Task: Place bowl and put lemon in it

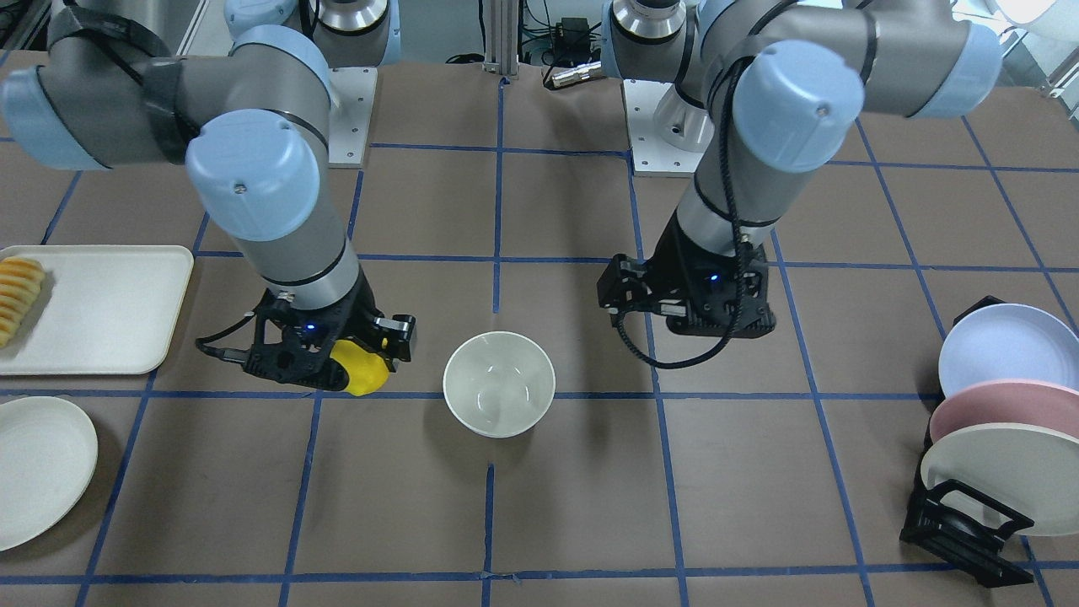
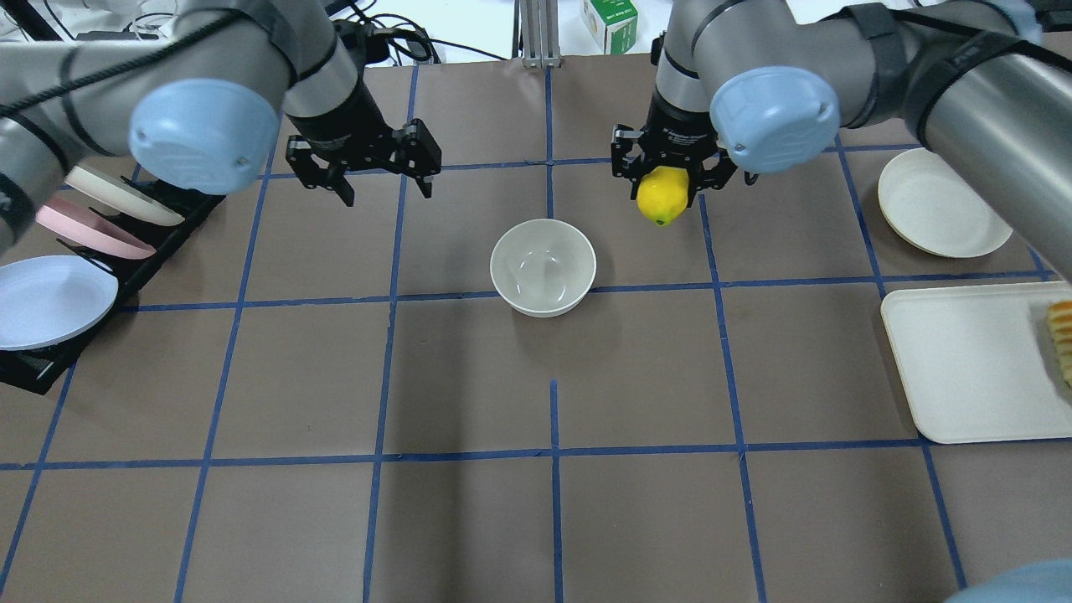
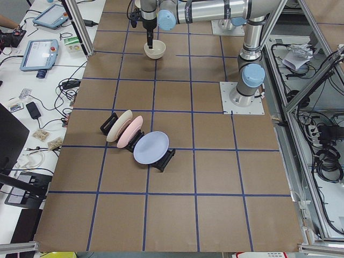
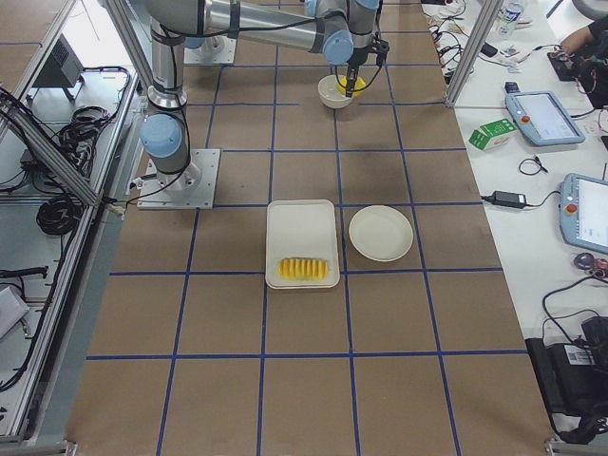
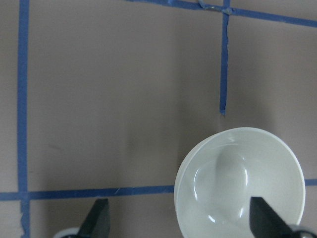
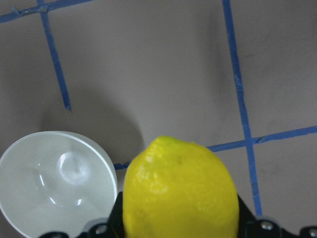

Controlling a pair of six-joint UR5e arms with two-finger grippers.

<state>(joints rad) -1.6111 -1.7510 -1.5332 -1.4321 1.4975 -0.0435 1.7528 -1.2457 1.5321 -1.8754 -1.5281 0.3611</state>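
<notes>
The cream-white bowl point(image 2: 543, 266) stands upright and empty on the brown table near its middle; it also shows in the front view point(image 1: 499, 384). My right gripper point(image 2: 666, 186) is shut on the yellow lemon point(image 2: 662, 198) and holds it above the table, just right of the bowl and apart from it. In the right wrist view the lemon point(image 6: 181, 188) fills the bottom, with the bowl point(image 6: 57, 183) at lower left. My left gripper point(image 2: 387, 188) is open and empty, left of and behind the bowl. The left wrist view shows the bowl point(image 5: 240, 183) by its right finger.
A black rack with cream, pink and lilac plates point(image 2: 67, 276) stands at the left edge. A flat cream plate point(image 2: 938, 213) and a cream tray point(image 2: 971, 360) with sliced yellow-orange food point(image 2: 1059, 339) lie at the right. Blue tape lines grid the table.
</notes>
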